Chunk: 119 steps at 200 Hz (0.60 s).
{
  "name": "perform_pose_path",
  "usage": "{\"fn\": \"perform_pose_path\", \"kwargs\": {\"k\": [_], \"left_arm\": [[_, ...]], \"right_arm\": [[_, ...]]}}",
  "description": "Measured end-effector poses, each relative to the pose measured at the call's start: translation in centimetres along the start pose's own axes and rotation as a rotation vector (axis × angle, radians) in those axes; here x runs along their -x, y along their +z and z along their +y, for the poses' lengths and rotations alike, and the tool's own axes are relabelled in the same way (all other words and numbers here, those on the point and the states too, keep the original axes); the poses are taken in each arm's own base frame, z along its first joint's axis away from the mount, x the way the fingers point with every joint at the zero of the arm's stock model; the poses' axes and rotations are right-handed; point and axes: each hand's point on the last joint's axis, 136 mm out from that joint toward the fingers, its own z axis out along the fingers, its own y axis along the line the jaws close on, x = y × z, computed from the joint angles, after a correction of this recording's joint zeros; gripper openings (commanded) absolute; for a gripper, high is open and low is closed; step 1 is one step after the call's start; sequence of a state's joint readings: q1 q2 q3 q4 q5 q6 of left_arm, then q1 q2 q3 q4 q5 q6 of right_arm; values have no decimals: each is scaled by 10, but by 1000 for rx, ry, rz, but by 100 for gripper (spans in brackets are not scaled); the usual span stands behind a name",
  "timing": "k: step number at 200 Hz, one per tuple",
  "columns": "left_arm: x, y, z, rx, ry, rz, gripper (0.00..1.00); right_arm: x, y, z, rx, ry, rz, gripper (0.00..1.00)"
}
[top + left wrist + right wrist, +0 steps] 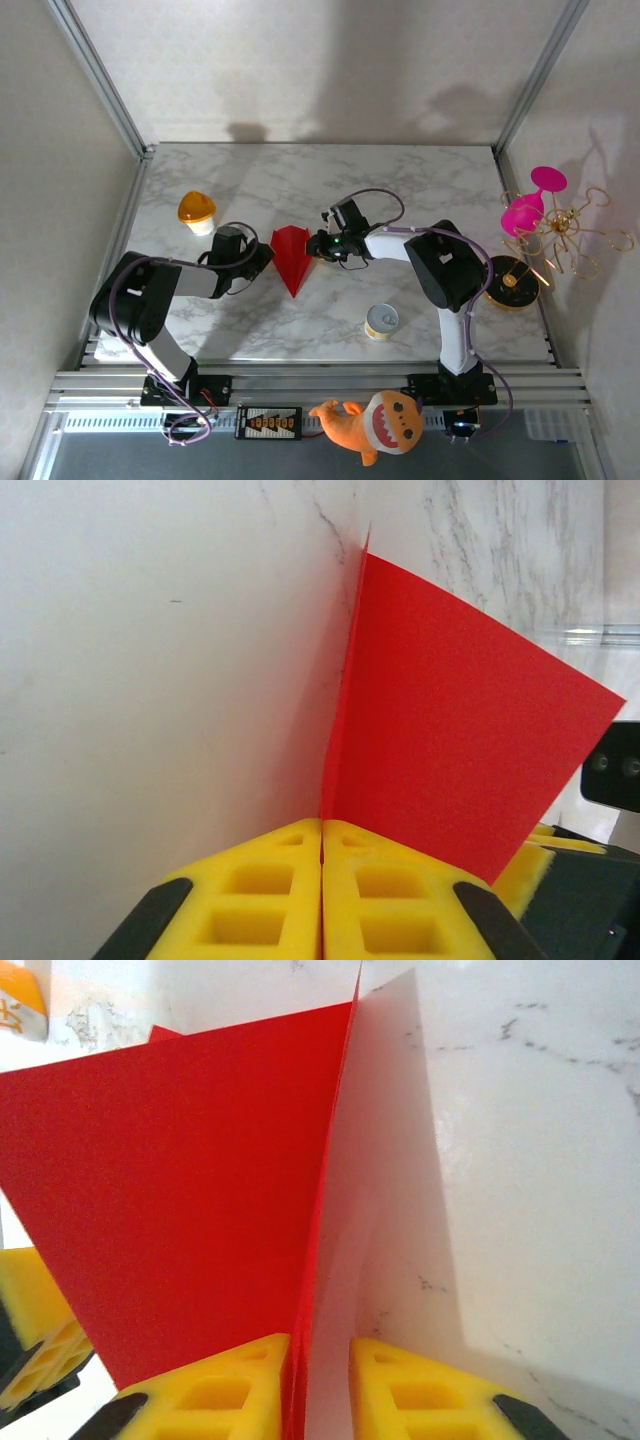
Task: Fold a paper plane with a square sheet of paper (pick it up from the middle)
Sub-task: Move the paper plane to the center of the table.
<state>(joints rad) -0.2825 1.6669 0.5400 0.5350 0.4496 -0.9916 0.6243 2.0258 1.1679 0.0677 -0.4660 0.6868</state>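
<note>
Between the left gripper's (262, 257) yellow foam pads (250, 885) you've got the paper plane (291, 258) pinched right on its folded edge, pads squeezed flat together with the red sheet rising out of the seam. At the right gripper (318, 247) the pads (420, 1390) stand slightly apart; the crease leans on one pad with a gap to the other, so that side looks let go. The plane sits between the two sets of fingers, already a pointed dart, so I'd guess you're at the crease-setting or wing stage. Next move probably wants a fresh right-hand grip along the crease, no dragging; it's thin matte paper on a slick marble-look table (420, 190), so it'll likely slide.
</note>
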Motion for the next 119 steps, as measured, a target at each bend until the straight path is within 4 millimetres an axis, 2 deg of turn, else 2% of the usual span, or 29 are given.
{"fn": "perform_pose_path", "kwargs": {"k": [31,61,83,103,119], "left_arm": [[-1,1,2,5,-2,2,6],[-2,1,4,11,-4,4,8],[-3,0,8,26,-6,6,13],[-4,-1,12,43,-1,8,24],[-3,-7,7,46,10,1,28]], "right_arm": [[-1,-1,3,25,-3,12,15],[-3,-2,-5,18,6,14,12],[-6,-1,-8,12,12,19,11],[-6,-1,-8,12,12,20,11],[-6,-1,-8,14,11,18,11]]}}
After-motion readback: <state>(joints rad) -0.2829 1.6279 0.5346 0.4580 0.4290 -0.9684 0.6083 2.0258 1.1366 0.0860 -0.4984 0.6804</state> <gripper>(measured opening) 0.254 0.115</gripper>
